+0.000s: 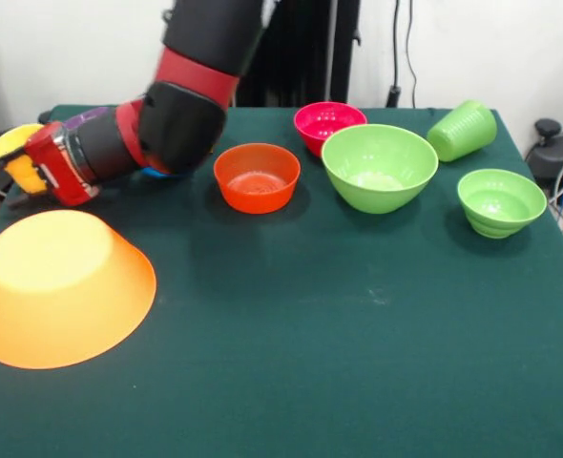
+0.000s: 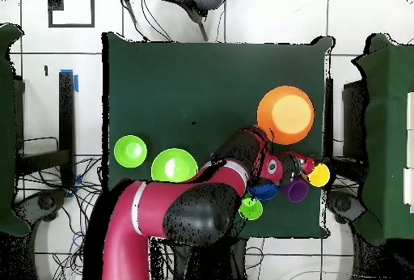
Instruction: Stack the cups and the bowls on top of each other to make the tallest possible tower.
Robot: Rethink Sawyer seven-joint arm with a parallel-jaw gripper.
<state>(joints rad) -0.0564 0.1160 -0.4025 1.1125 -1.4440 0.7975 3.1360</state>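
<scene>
The huge orange bowl [image 1: 62, 286] lies upside down at the front left; it also shows in the overhead view [image 2: 285, 115]. My gripper [image 1: 16, 176] reaches to the far left table edge, right at the yellow cup [image 1: 12, 148], which the overhead view [image 2: 318, 175] shows at my gripper [image 2: 310, 168]. The purple cup [image 2: 294, 190], blue bowl [image 2: 263, 191] and one light green cup [image 2: 251, 208] sit by the arm. The red-orange bowl [image 1: 257, 176], pink bowl [image 1: 329, 124], large light green bowl [image 1: 379, 167] and small green bowl [image 1: 501, 200] stand upright.
A second light green cup [image 1: 463, 129] lies on its side at the far right. The arm [image 1: 177, 114] crosses the far left of the green table [image 1: 339, 353] and hides most of the blue bowl.
</scene>
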